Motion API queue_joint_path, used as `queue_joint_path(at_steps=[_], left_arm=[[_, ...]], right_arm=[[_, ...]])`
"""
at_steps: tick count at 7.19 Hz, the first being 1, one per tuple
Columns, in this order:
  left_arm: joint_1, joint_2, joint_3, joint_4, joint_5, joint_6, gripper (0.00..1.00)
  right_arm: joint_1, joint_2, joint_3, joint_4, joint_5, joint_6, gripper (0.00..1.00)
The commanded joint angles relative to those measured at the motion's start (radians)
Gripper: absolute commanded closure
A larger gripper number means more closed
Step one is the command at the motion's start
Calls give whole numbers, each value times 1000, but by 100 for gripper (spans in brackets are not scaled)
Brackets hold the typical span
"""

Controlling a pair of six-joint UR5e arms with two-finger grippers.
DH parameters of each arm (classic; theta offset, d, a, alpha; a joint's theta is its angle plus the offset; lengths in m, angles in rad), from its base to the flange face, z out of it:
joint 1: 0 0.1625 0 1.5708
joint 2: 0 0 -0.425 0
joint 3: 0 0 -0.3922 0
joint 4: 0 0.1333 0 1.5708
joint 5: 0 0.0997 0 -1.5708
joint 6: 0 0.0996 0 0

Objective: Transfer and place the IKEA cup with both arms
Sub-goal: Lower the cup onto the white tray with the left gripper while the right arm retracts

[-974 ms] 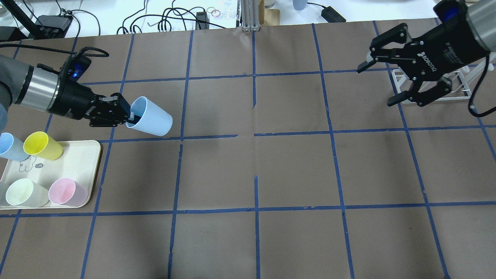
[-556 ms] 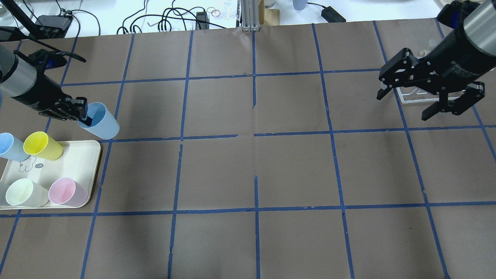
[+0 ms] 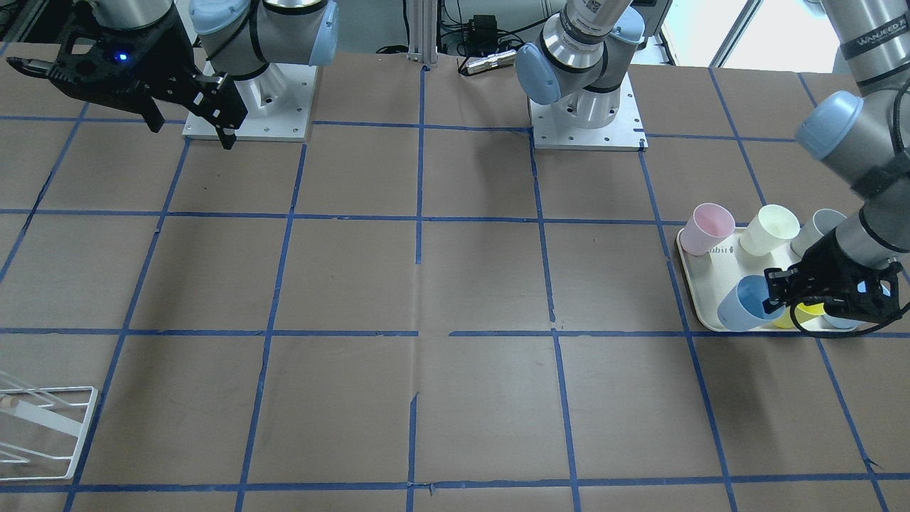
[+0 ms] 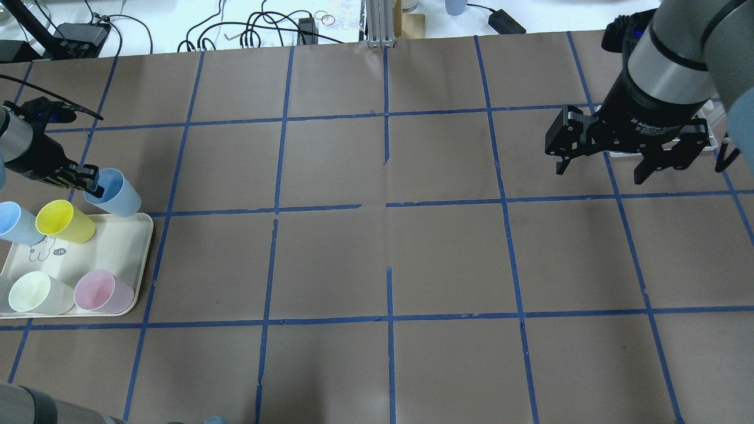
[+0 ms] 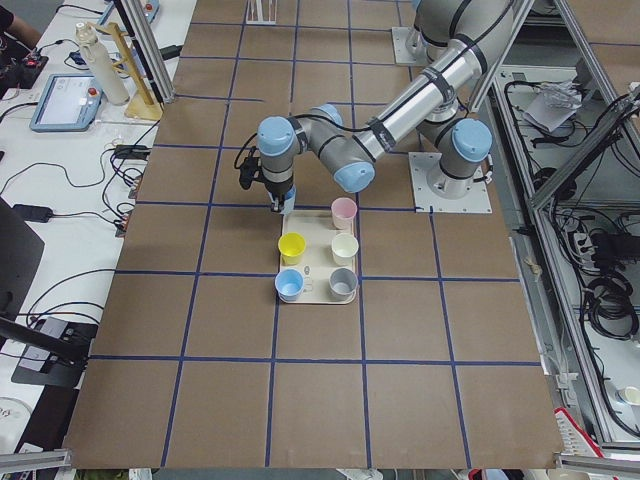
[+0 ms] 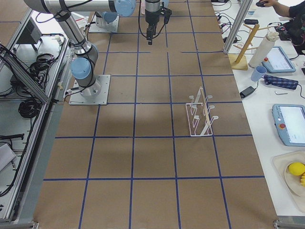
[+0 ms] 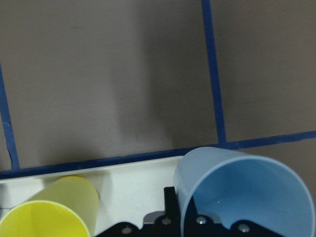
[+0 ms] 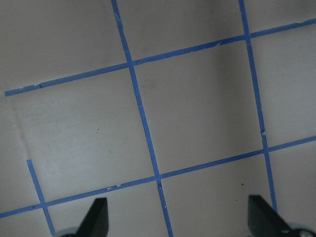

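**Item 1, IKEA cup** [image 4: 118, 194]: you will find it at the robot's left end of the table, mouth up, over the corner of the cream tray [image 4: 121, 253] that lies toward the table's centre. Its long axis is close to vertical, with a slight lean. Whether its base touches the tray or hangs just above it cannot be told.

**Item 2, left gripper** [image 4: 93, 187]: clamped on the cup's rim, one finger inside the wall and one outside (the wrist view shows the black finger mount hard against the rim). The yellow cup [image 4: 63, 221] stands just beside it on the tray.

**Item 3, right gripper** [image 4: 601, 169]: jaws spread wide, holding nothing, pointing down at bare table near its own arm's base.

**Note for you:** the cup lies well apart from the empty claw, across the table's length, and only the left arm is near it. By my reading, any hand-over needs the cup carried to the middle, its bare lower wall offered to the right claw.
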Motion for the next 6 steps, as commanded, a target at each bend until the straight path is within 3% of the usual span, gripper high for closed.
queue_joint_path(at_steps=[1,6], left_arm=[[25,-40,4,4,4,40,100],[26,-47,-13,-10,-7,37,100]], right_arm=[[18,13,13,-23,2,-9,0],[3,1,10,-21,89,-122,0]])
